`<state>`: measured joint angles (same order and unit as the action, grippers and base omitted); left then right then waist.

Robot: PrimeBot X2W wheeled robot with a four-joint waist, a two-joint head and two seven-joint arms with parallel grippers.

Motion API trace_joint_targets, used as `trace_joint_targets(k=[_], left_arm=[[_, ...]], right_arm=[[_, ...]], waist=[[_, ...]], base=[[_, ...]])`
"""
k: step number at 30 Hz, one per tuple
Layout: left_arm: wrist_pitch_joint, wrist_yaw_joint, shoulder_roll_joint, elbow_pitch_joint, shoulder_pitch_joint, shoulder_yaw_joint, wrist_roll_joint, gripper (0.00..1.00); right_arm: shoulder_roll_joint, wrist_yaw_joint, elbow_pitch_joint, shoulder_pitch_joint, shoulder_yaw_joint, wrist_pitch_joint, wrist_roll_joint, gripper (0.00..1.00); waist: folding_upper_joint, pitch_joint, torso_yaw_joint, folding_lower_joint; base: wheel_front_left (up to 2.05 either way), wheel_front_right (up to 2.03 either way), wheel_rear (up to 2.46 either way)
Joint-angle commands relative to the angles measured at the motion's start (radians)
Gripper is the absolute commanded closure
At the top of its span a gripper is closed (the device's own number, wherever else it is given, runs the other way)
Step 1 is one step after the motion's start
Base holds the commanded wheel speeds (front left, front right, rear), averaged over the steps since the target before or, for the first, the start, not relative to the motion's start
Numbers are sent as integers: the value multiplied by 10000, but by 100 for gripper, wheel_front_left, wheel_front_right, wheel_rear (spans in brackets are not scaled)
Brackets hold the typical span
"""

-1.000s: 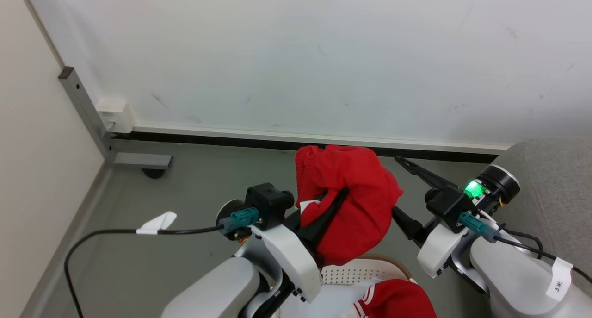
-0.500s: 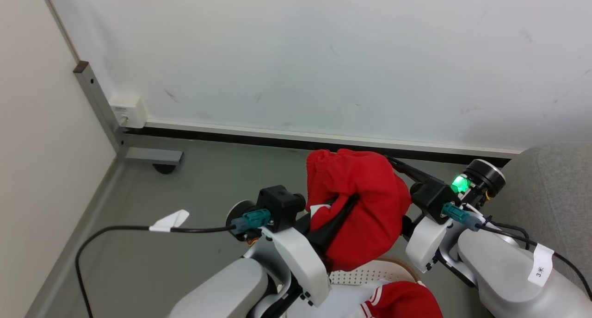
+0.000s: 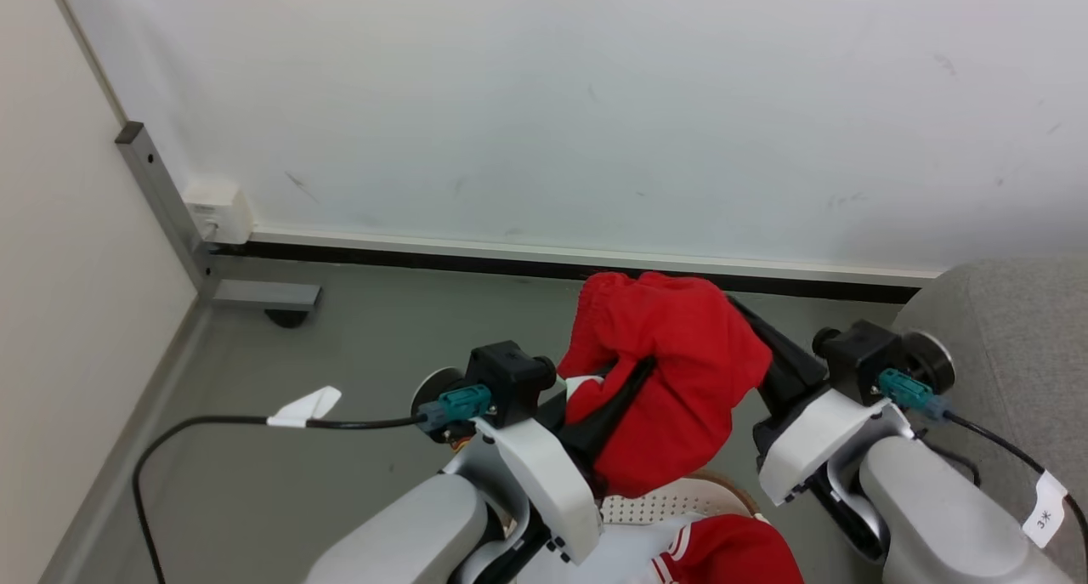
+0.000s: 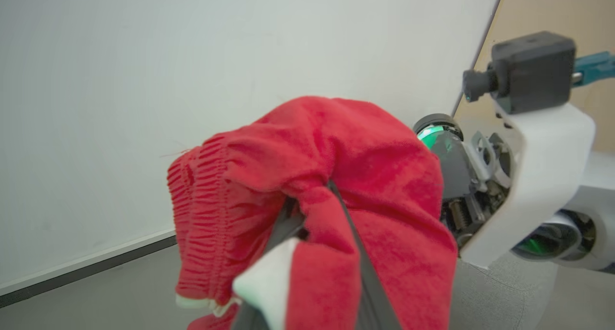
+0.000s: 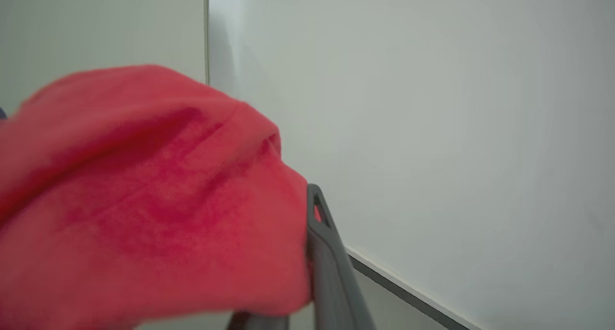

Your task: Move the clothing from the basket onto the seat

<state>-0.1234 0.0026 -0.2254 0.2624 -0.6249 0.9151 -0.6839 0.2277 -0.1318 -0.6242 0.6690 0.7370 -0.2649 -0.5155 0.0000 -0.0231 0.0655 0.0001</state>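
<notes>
My left gripper (image 3: pixel 636 373) is shut on the plain red garment (image 3: pixel 680 371), holding it bunched in the air above the basket (image 3: pixel 671 506); its fingers (image 4: pixel 358 262) are wrapped in the cloth (image 4: pixel 336 142). My right gripper (image 3: pixel 741 314) is shut on the garment's right side. In the right wrist view one dark finger (image 5: pixel 323 253) shows beside the red cloth (image 5: pixel 144 200), which covers the other. The striped red and white garment (image 3: pixel 722 554) lies in the basket at the bottom edge. The grey seat (image 3: pixel 1011 329) stands to the right.
A white wall with a dark baseboard (image 3: pixel 510 265) runs across ahead. At the left, a grey metal post and foot (image 3: pixel 255 293) stand by a wall socket (image 3: pixel 217 210). A black cable (image 3: pixel 212 422) trails over the grey floor.
My right gripper has shut on the held garment's right side, and its wrist has turned so the green light no longer faces the head camera. The left gripper keeps its hold.
</notes>
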Motion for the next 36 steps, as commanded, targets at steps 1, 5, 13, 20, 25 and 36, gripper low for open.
trace_joint_targets(k=[1, 5, 13, 20, 25, 36], left_arm=[[-55, 65, -53, -32, 83, -23, 7, 100], [-205, 90, -2, -154, 171, -139, -142, 61], [-284, 173, -136, -300, 187, -197, -158, 0], [-379, 328, -316, -351, 189, -253, -83, 0], [-681, 435, -453, -410, 63, -316, 187, 0], [-1226, 447, -593, -254, 124, -495, 531, 0]], right_arm=[[-74, 21, 112, -334, -161, 10, -228, 100], [-261, 21, 639, -1053, -1119, 10, -894, 100], [-510, 21, 1786, -1992, -2542, 6, -1599, 100], [-406, 21, 2599, -2539, -3247, 9, -2077, 100], [-294, 21, 3211, -2945, -3807, 9, -2277, 100], [-385, 20, 4709, -4253, -4664, 9, -3272, 100]], waist=[[0, -8, -36, -1], [0, 15, -124, -1], [0, 88, -437, -1], [0, 170, -1155, -1], [0, 294, -1955, -1], [0, 650, -3483, -1]], base=[[0, 0, 0], [0, 0, 0], [0, 0, 0], [0, 0, 0], [0, 0, 0], [0, 0, 0]])
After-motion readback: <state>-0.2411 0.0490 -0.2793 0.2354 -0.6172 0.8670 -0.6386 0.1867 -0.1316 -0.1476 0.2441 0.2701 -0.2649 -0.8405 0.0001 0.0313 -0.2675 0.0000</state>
